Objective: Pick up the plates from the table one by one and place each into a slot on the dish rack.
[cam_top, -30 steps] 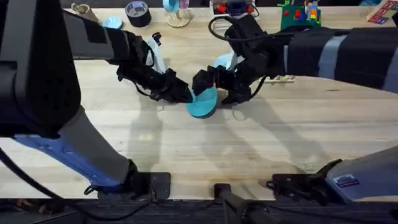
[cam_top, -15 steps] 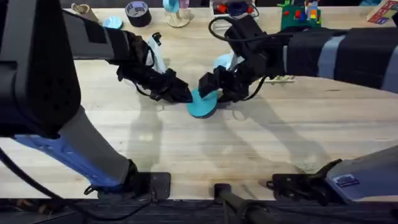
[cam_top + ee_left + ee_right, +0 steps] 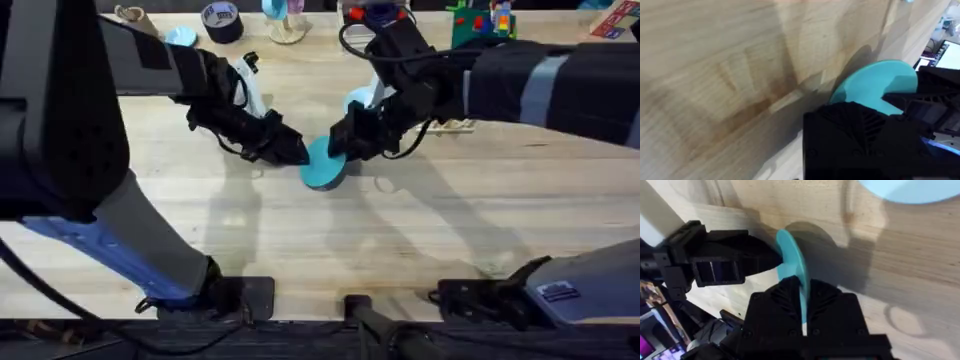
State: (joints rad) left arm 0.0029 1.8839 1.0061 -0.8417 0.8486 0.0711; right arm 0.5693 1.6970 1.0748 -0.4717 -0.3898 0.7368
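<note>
Teal plate [image 3: 324,163], tilted on edge on the table [image 3: 300,240] near the pale blue plate [image 3: 358,100], is clamped by the right gripper [image 3: 801,287] and apparently by the left gripper [image 3: 296,152] too, so handing over and lifting toward the dish rack [image 3: 452,125] seems next.

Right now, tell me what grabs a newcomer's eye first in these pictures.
The round teal plastic plate stands on edge mid-table, pinched from both sides: the left tool on one rim, the right tool on the other. Behind it, a pale sky blue plate lies on the light wood tabletop.
</note>
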